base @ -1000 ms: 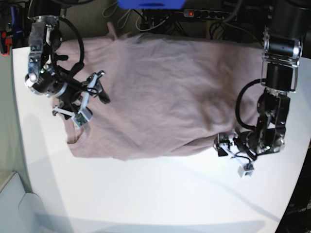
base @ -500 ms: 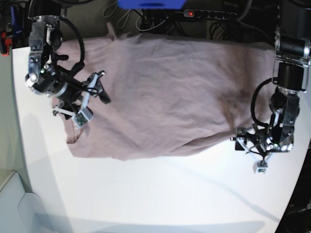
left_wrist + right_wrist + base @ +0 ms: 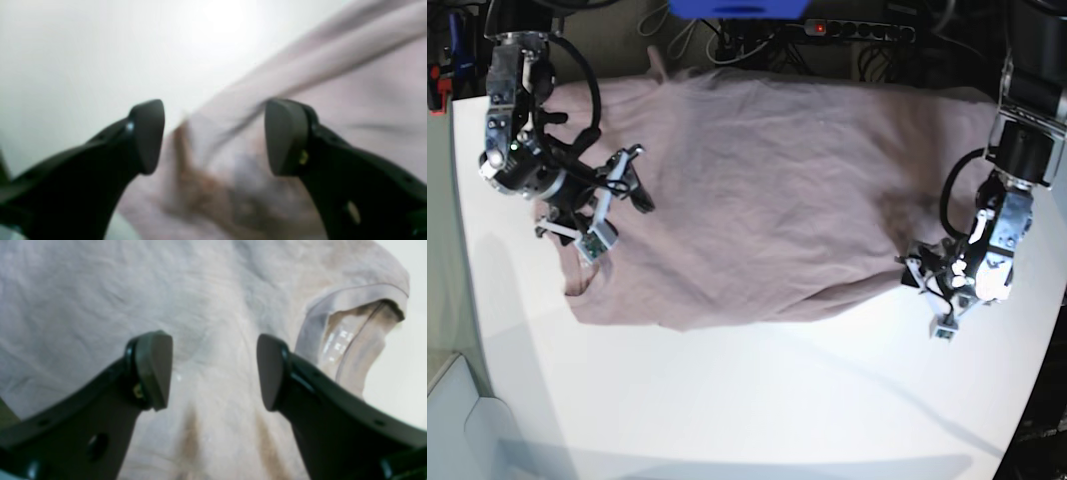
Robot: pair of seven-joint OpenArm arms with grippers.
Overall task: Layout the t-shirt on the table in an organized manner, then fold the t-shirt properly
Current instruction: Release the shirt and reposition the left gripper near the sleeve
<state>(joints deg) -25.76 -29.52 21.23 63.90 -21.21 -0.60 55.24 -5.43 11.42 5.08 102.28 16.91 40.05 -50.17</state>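
Observation:
The mauve t-shirt (image 3: 767,190) lies spread and wrinkled across the far half of the white table (image 3: 757,400). My right gripper (image 3: 632,185) hovers open over the shirt's left part. In the right wrist view, that gripper (image 3: 213,370) has only cloth (image 3: 100,300) under its jaws, and the collar opening (image 3: 353,336) lies to its right. My left gripper (image 3: 920,278) stands open at the shirt's lower right corner. In the blurred left wrist view, the left gripper (image 3: 217,136) frames the shirt's edge (image 3: 300,73) and the table (image 3: 83,50). Neither gripper holds anything.
A power strip (image 3: 857,28), cables and a blue object (image 3: 737,8) lie beyond the table's far edge. The shirt's far hem reaches that edge. A pale grey surface (image 3: 452,400) sits past the table's lower left edge.
The left arm swung right, away from the shirt's lower right corner, then came back slightly toward it and turned. The right arm and the shirt have stayed still.

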